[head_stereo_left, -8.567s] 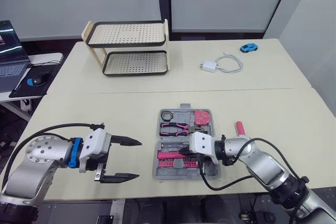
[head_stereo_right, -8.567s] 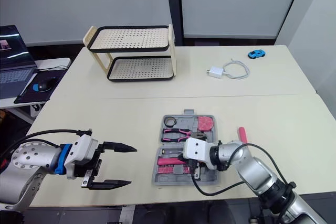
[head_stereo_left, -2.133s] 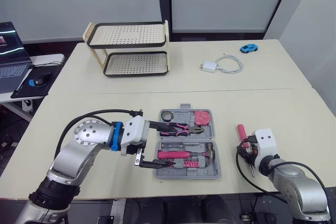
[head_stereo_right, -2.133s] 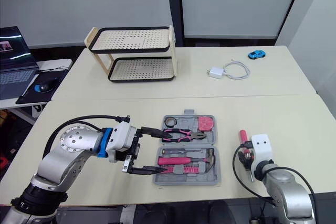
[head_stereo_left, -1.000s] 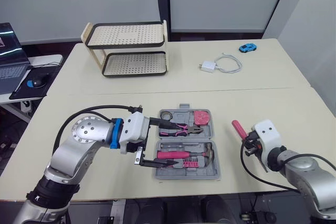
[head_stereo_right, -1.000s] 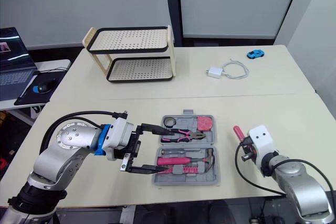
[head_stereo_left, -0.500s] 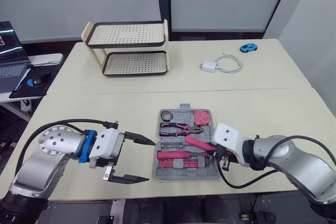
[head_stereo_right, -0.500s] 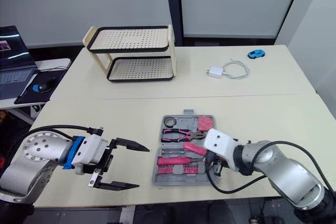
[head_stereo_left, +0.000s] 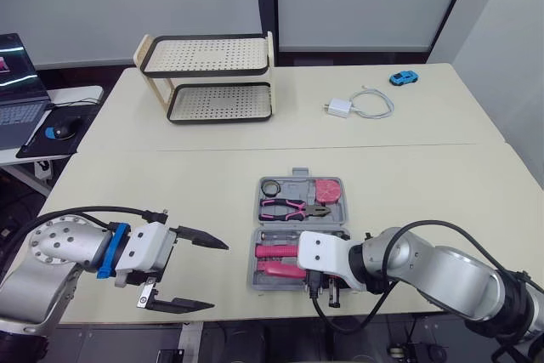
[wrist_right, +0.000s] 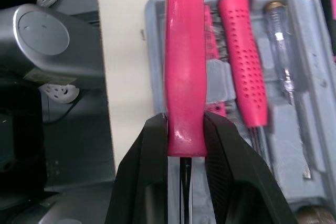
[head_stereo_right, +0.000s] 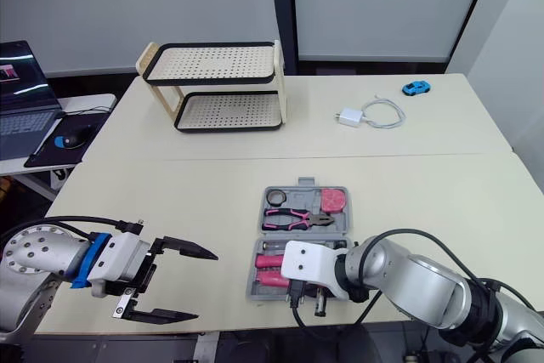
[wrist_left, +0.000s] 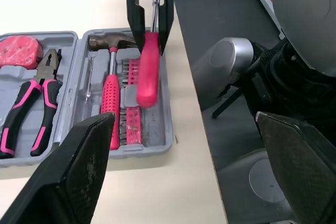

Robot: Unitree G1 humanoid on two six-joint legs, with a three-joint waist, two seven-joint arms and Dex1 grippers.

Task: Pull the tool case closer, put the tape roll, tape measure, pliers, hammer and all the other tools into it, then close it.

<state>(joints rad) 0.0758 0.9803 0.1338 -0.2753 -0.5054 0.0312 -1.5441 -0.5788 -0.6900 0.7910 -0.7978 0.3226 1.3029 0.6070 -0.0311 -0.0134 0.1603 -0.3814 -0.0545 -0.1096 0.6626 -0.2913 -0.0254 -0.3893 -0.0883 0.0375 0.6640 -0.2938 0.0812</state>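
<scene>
A: Where does the tool case (head_stereo_left: pixel 297 183) lie?

B: Open and flat on the table (head_stereo_left: pixel 382 176), near the middle of its front edge. The tape roll (head_stereo_left: pixel 270 187), tape measure (head_stereo_left: pixel 327 190) and pliers (head_stereo_left: pixel 285 207) sit in its far half, the hammer (wrist_left: pixel 110 98) in its near half.

A: And the right gripper (wrist_right: pixel 185 129)?

B: It pinches a pink-handled screwdriver (wrist_right: pixel 185 66) over the near half, beside the hammer; whether the tool touches the case cannot be told.

A: The left gripper (head_stereo_left: pixel 219 275)?

B: Fingers spread wide, at the front edge toward the left corner, well apart from the case.
</scene>
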